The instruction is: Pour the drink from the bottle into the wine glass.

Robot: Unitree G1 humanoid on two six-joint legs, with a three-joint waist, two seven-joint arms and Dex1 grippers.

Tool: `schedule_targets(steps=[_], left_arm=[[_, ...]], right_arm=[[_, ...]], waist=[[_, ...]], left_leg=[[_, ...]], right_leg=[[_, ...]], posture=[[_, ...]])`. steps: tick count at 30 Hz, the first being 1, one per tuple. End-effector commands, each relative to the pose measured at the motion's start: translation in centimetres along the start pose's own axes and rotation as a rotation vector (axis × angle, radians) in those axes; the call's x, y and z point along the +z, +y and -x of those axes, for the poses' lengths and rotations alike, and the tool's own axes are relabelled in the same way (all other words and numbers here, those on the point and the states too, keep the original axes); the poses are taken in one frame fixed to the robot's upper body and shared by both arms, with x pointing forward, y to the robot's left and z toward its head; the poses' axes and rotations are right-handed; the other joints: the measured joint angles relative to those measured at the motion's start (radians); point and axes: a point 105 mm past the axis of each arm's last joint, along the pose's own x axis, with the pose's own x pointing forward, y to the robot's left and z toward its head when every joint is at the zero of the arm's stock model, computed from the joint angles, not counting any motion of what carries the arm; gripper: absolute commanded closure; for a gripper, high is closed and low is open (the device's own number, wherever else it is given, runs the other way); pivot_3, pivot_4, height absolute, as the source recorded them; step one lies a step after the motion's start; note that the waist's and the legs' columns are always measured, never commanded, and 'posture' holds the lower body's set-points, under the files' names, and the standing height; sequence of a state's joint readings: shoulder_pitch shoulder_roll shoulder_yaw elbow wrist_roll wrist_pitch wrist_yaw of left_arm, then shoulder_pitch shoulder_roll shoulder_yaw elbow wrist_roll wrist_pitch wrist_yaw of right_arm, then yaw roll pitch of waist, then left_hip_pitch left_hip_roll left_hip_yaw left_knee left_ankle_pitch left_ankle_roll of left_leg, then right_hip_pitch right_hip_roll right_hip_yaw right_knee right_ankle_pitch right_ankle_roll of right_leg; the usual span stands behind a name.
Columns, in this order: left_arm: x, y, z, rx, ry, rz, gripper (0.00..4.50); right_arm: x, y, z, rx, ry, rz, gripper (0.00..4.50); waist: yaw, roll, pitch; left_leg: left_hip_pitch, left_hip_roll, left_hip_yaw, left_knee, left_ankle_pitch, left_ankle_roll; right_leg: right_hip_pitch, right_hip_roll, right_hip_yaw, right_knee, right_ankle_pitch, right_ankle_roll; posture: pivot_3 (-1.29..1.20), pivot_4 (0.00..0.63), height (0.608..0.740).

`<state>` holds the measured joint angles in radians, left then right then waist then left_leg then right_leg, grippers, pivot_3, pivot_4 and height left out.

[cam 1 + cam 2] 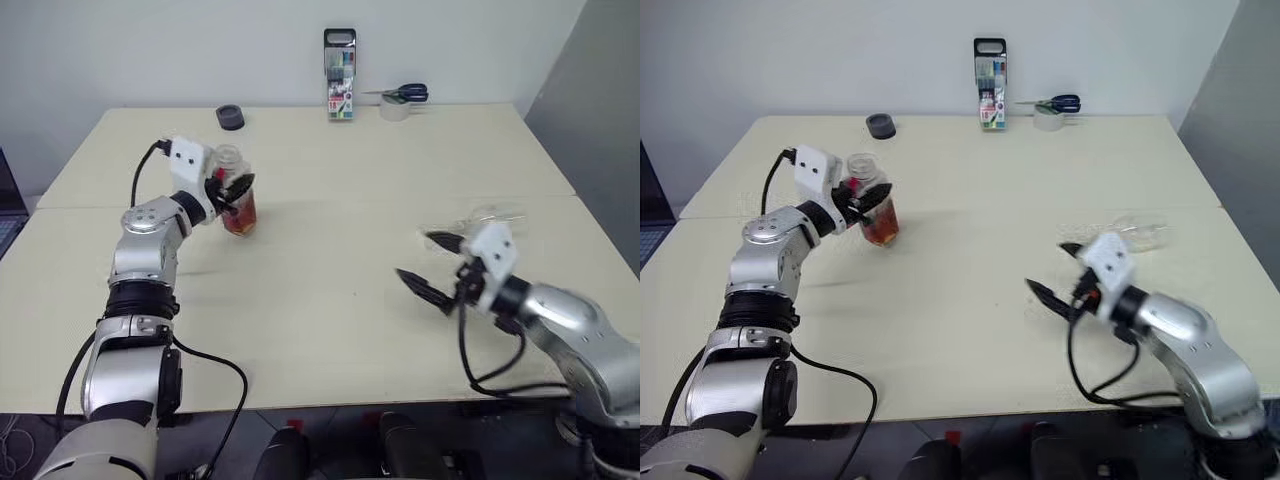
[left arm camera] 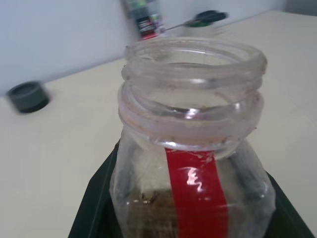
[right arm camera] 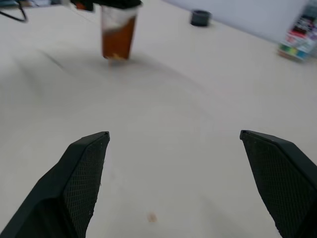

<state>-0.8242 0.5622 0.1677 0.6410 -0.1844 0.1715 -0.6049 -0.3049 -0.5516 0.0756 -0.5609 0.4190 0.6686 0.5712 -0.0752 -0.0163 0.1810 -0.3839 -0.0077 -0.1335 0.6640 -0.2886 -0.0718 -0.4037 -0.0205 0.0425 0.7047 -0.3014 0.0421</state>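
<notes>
The left gripper (image 1: 236,190) is clenched on the bottle (image 1: 238,196), and the black fingers press on its body below the wide neck. The bottle stands upright with no cap on, just above the table (image 1: 330,300) or on it; which one is not clear. The drink (image 1: 240,214) fills its lower part, amber-red. The right gripper (image 1: 425,265) is released, its two fingers spread wide with nothing between them, well apart from the bottle and pointing toward it. The wine glass (image 1: 492,216) lies on its side on the table just behind the right gripper, not touching the fingers.
</notes>
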Motion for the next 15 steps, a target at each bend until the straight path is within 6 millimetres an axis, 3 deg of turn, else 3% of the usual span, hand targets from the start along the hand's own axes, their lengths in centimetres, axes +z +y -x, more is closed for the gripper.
schedule_targets(steps=[1, 7, 15], left_arm=[[1.3, 2.6, 1.2, 0.123, -0.043, 0.002, 2.79], [-0.1, 4.2, 2.8, 0.227, -0.044, 0.066, 2.79], [-2.2, 3.8, 3.2, 0.251, -0.026, 0.079, 2.79]], right_arm=[[0.4, 0.6, -2.3, 0.039, -0.010, -0.004, 0.00], [1.9, 1.6, -6.9, 0.060, -0.054, 0.008, 0.00], [2.7, 2.3, -8.0, 0.073, -0.083, 0.006, 0.00]], waist=[[0.003, 0.000, 0.000], [0.014, -0.001, -0.001], [0.018, -0.003, -0.002]], left_leg=[[0.000, -0.001, 0.000, 0.000, 0.001, -0.001], [-0.002, -0.001, 0.001, 0.000, 0.002, -0.004], [-0.002, -0.001, 0.000, 0.000, 0.002, -0.004]], right_leg=[[0.000, -0.001, 0.000, -0.001, 0.000, 0.000], [-0.002, -0.006, 0.001, -0.002, 0.000, 0.000], [-0.002, -0.006, -0.001, -0.002, 0.001, -0.001]], posture=[[0.00, 0.150, 0.740], [0.00, 0.150, 0.740], [0.00, 0.150, 0.740]])
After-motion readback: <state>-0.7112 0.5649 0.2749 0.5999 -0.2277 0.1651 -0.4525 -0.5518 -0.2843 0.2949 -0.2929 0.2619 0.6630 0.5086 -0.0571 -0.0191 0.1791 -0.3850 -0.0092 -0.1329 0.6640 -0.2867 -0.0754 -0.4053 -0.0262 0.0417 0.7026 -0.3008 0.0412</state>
